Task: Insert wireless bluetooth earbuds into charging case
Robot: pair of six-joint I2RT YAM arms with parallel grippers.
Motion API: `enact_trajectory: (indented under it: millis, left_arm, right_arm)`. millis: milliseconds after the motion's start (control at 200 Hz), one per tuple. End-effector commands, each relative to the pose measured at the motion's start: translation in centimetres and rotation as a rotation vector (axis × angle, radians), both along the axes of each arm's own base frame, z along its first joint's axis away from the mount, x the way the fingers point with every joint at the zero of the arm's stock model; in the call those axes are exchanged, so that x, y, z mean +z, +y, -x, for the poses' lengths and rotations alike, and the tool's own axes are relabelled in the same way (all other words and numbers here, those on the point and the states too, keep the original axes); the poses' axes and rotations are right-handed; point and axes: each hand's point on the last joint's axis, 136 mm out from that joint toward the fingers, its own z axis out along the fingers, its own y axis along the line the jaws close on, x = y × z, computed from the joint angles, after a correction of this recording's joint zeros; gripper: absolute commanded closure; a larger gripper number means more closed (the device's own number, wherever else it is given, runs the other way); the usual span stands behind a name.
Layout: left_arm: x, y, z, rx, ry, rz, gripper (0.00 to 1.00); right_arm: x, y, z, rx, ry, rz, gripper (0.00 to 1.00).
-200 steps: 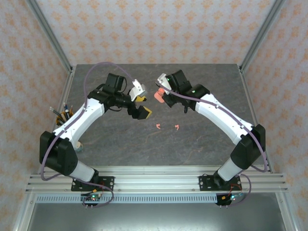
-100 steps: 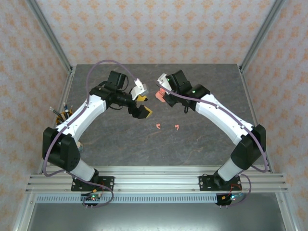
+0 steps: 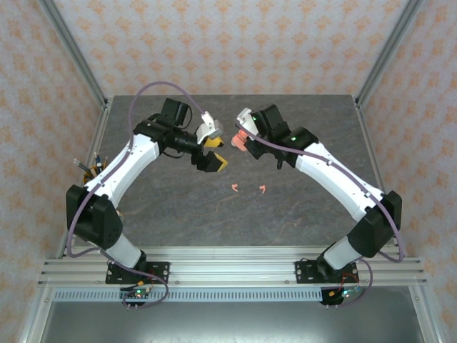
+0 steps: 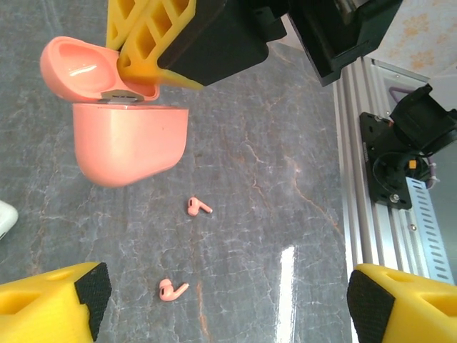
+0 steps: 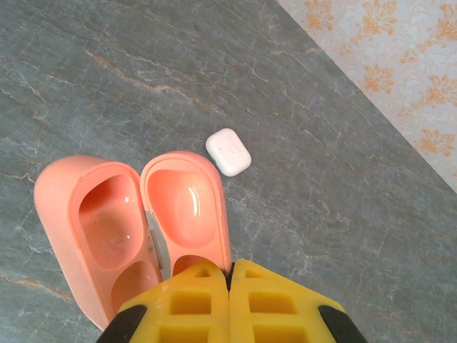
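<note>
My right gripper (image 5: 230,270) is shut on the lid rim of the coral-pink charging case (image 5: 132,221), holding it hinged open above the table, with both halves showing hollow. In the top view the case (image 3: 236,141) hangs at my right gripper (image 3: 243,138). Just to its left, my left gripper (image 3: 213,156) stands open with nothing between its fingers. Two coral-pink earbuds (image 3: 234,187) (image 3: 262,189) lie on the grey table in front of both grippers. The left wrist view shows them (image 4: 198,207) (image 4: 171,289) below the case (image 4: 132,139), between my open left gripper's (image 4: 228,314) fingers.
A small white closed case (image 5: 228,151) lies on the table beyond the pink one. A cup of pens (image 3: 93,170) stands at the table's left edge. An aluminium rail (image 3: 228,268) runs along the near edge. Walls enclose the back and sides.
My left gripper has moved slightly up and to the right, closer to the held case. The right gripper has drifted a little right. The earbuds have not moved.
</note>
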Motion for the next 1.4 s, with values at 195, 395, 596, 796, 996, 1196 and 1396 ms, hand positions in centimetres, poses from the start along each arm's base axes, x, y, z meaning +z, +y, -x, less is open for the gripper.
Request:
enact_trajectory:
  millis: [195, 395, 596, 796, 996, 1196, 1396]
  left_arm:
    - [1.6, -0.2, 0.8, -0.089, 0.064, 0.072, 0.16]
    - [2.8, 0.2, 1.7, -0.151, 0.106, 0.148, 0.20]
    - [3.0, 0.5, 2.5, -0.182, 0.130, 0.172, 0.24]
    - [2.8, 0.5, 2.6, -0.189, 0.148, 0.173, 0.26]
    - [3.0, 0.5, 2.5, -0.195, 0.150, 0.173, 0.28]
    - [2.9, 0.5, 2.2, -0.191, 0.132, 0.153, 0.28]
    - [2.1, 0.6, 1.6, -0.178, 0.143, 0.125, 0.28]
  right_arm:
    - [3.1, 2.6, 1.9, 0.067, -0.084, -0.084, 1.00]
    - [2.7, 3.4, 2.1, 0.091, -0.154, -0.027, 1.00]
    - [3.5, 3.5, 2.2, 0.098, -0.186, -0.049, 1.00]
    - [4.5, 3.6, 2.5, 0.107, -0.195, -0.072, 1.00]
    - [5.2, 4.0, 2.8, 0.123, -0.200, -0.091, 1.00]
    - [5.4, 4.2, 3.1, 0.131, -0.198, -0.091, 1.00]
    - [6.3, 3.9, 3.9, 0.134, -0.205, -0.108, 1.00]
